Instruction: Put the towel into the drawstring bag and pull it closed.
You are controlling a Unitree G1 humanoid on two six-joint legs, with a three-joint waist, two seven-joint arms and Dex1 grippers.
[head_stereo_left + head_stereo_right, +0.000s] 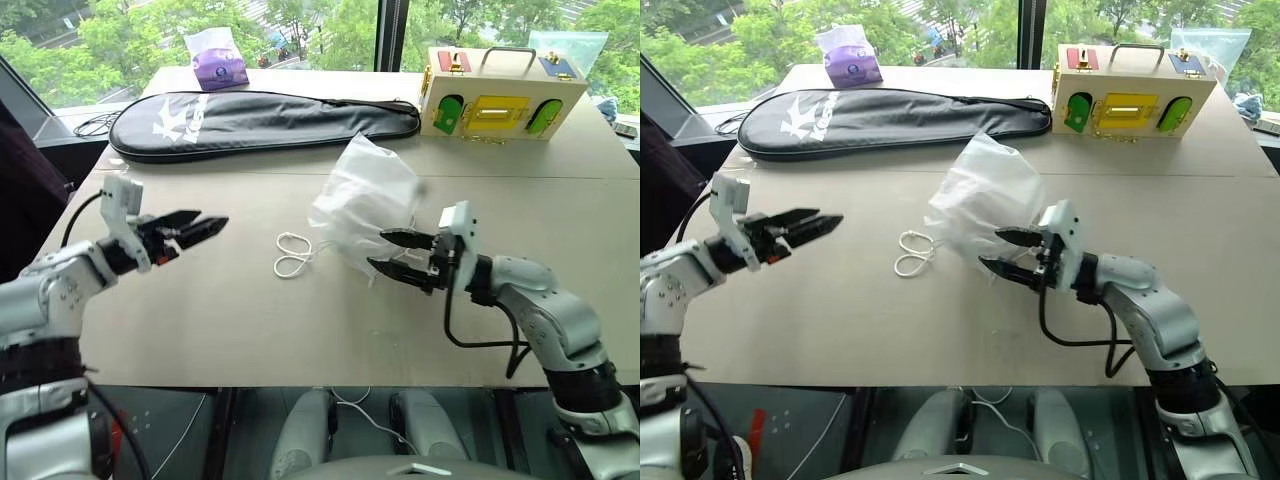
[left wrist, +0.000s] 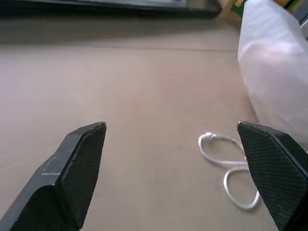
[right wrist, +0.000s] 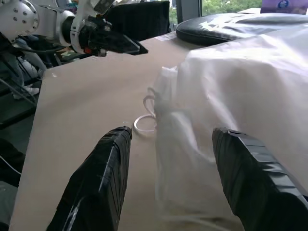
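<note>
The drawstring bag (image 1: 362,205) is sitting puffed up near the middle of the table (image 1: 230,320), its mouth end turned toward the right gripper (image 1: 388,251). That gripper's two black fingers are standing apart with bare air between them, holding nothing; their tips are pointing at the lower edge of the bag and lying just beside the crinkled fabric. In the right wrist view the bag's white, translucent cloth is rising just past the spread fingers (image 3: 103,180), bunched into folds at the near end. Whether the towel is lying inside cannot be told through the fabric.

The white cord loops (image 1: 291,255) are trailing from the bag's mouth onto the tabletop, lying flat in a small double coil between the two grippers, closer to the bag.

The left gripper (image 1: 206,229) is hovering above the table well to the left of the cord, its jaws spread wide and gripping nothing. In the left wrist view its fingers (image 2: 77,168) are framing bare table, with the cord coil (image 2: 226,166) lying near one fingertip and the bag beyond it.

Farther back, a long black racket case (image 1: 260,120) with white lettering is lying across the table. Behind it a small purple packet (image 1: 217,60) is standing near the window, and a wooden box (image 1: 500,100) with a handle and coloured panels is resting at the back right.
</note>
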